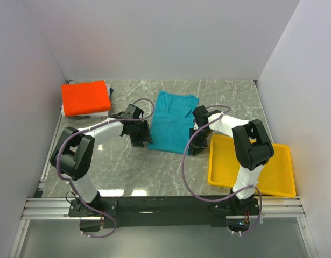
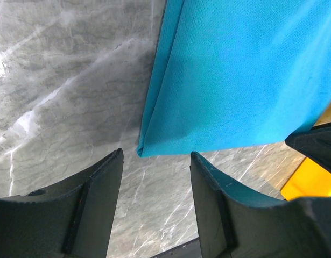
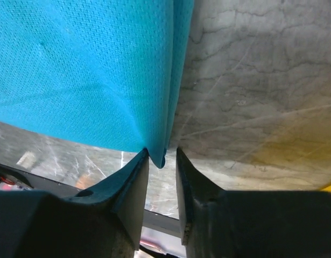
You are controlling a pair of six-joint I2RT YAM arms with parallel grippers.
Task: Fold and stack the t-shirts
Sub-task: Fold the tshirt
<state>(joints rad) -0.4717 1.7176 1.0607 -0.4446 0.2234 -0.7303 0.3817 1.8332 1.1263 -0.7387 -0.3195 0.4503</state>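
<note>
Looking down on the tabletop [image 1: 127, 169]: teal shirt [image 1: 173, 122] at its middle, lying flat, partly folded lengthwise, with layered folds toward the far edge. Orange shirt [image 1: 85, 98] in the far-left corner, folded into a thick block, well apart from the teal one. Yellow tray [image 1: 275, 172] at the near-right corner, near the teal shirt's right side, with the right arm crossing above it.

Left claw [image 2: 156, 152]: released, fingers [image 2: 95, 199] partly open. Hovers at the teal shirt's near-left corner and grasps nothing. Corner tip just beyond the fingertips and in line with the gap, grey marble showing between the pads. A sliver of tray and a dark part of the other arm at the right side of that wrist view.

Right claw [image 3: 161, 156]: at the teal shirt's near-right corner, fingers drawn close together. Folded corner tip dips into the narrow gap between them. Cloth meets the inner face of the finger on the left of that view, with a thin slit left on the other side. Cannot tell whether the corner is pinched or merely bracketed.
</note>
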